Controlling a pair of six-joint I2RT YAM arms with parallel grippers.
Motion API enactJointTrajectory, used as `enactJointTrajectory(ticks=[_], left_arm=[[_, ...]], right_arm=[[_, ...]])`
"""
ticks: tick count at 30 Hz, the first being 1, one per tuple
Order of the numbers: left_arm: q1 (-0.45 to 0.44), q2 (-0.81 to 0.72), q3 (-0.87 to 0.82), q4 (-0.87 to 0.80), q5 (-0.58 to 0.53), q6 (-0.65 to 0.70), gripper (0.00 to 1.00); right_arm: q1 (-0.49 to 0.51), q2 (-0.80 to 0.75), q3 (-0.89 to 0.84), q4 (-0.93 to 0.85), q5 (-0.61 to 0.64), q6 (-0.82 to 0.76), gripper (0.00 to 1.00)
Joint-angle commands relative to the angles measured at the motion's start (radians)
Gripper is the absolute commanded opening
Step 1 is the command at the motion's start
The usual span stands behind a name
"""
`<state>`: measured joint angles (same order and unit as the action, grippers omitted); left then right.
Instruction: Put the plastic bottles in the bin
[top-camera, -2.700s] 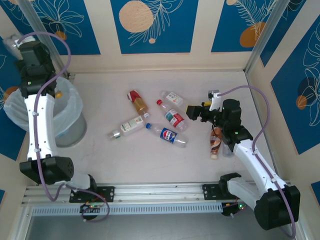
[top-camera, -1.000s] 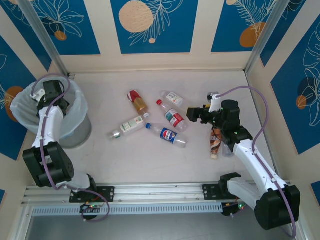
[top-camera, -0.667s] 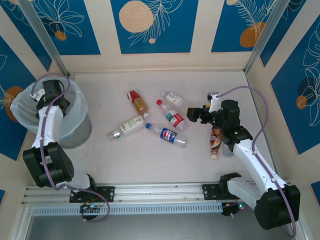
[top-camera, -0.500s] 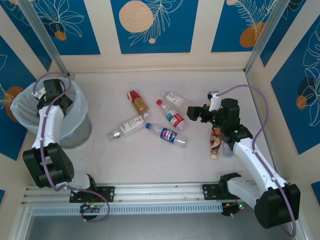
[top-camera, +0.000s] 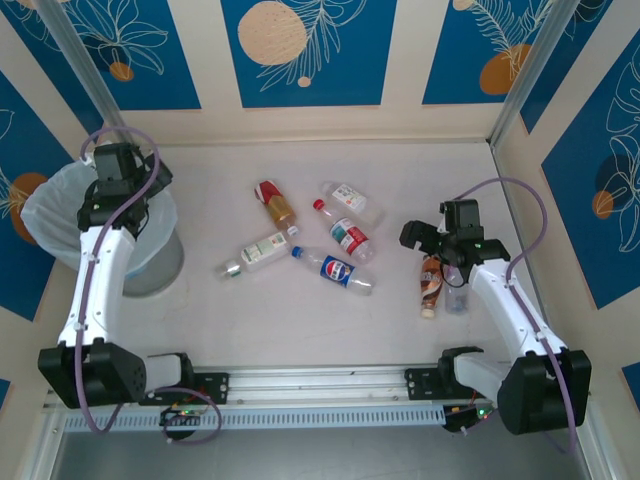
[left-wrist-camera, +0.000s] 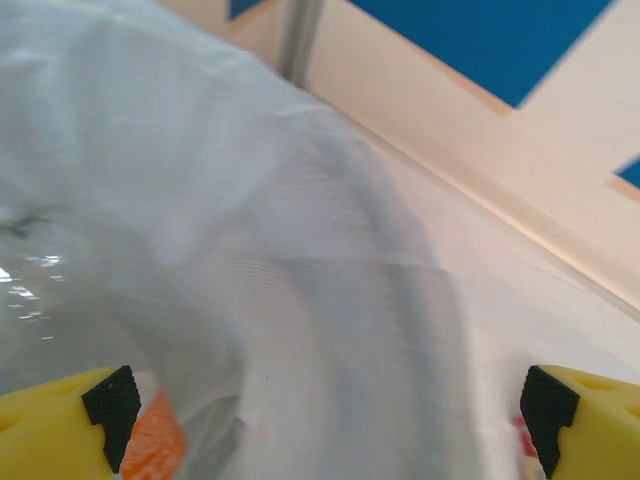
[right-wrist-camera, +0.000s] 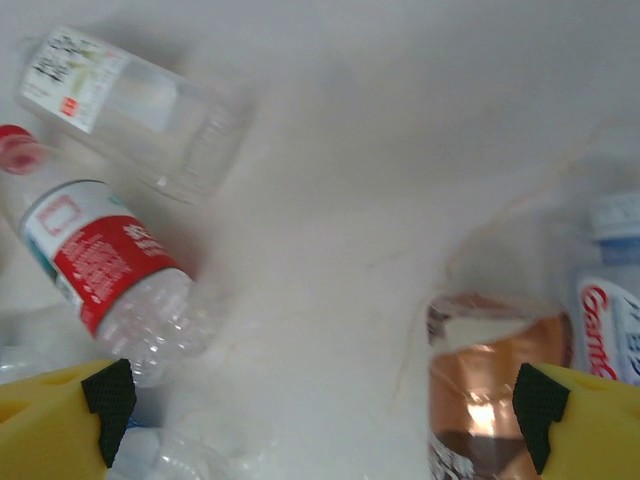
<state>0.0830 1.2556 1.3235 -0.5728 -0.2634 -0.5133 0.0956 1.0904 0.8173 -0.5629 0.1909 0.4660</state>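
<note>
1. Your left end effector (left-wrist-camera: 325, 405) is released, with its fingers spread wide and nothing between them. It sits over the mouth of the bin (top-camera: 152, 268), looking at the white liner. An orange patch shows low in that view; I can't tell what it is.
2. Your right end effector (right-wrist-camera: 320, 400) is also released and empty. It hangs over the brown bottle (top-camera: 431, 282), far right of the bin.
3. On the table (top-camera: 300, 315) right of the bin, nearest first:
   - green-white bottle (top-camera: 258, 253)
   - orange-red bottle (top-camera: 275, 203)
   - Pepsi bottle (top-camera: 338, 270)
   - red-label bottle (top-camera: 345, 235)
   - white-label bottle (top-camera: 350, 197)
4. Step, as I judge it: you are between pickups, and the right side is lining up.
5. Next, lower onto the brown bottle's body and clench. A blue-label bottle (right-wrist-camera: 608, 300) lies just beside it, so avoid pinching both.
</note>
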Motion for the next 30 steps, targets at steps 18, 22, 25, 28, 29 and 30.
enactJointTrajectory(ticks=[18, 22, 25, 28, 29, 30], left_arm=[[-0.045, -0.167, -0.124, 0.121, 0.526, -0.080, 0.99], [-0.045, -0.214, -0.151, 0.084, 0.461, -0.181, 0.99], [-0.044, -0.262, -0.187, 0.073, 0.416, -0.243, 0.99], [-0.045, -0.279, -0.187, 0.055, 0.422, -0.255, 0.99], [-0.044, -0.277, -0.178, 0.045, 0.432, -0.253, 0.99], [-0.045, -0.271, -0.169, 0.036, 0.451, -0.251, 0.99]], right_arm=[[0.025, 0.020, -0.130, -0.214, 0.065, 0.228, 0.82], [0.084, 0.072, -0.141, -0.232, 0.138, 0.280, 0.80], [0.117, 0.060, -0.177, -0.230, 0.161, 0.324, 0.80], [0.125, 0.049, -0.204, -0.239, 0.154, 0.356, 0.80], [0.126, 0.049, -0.215, -0.238, 0.149, 0.367, 0.80], [0.127, 0.051, -0.226, -0.231, 0.142, 0.375, 0.80]])
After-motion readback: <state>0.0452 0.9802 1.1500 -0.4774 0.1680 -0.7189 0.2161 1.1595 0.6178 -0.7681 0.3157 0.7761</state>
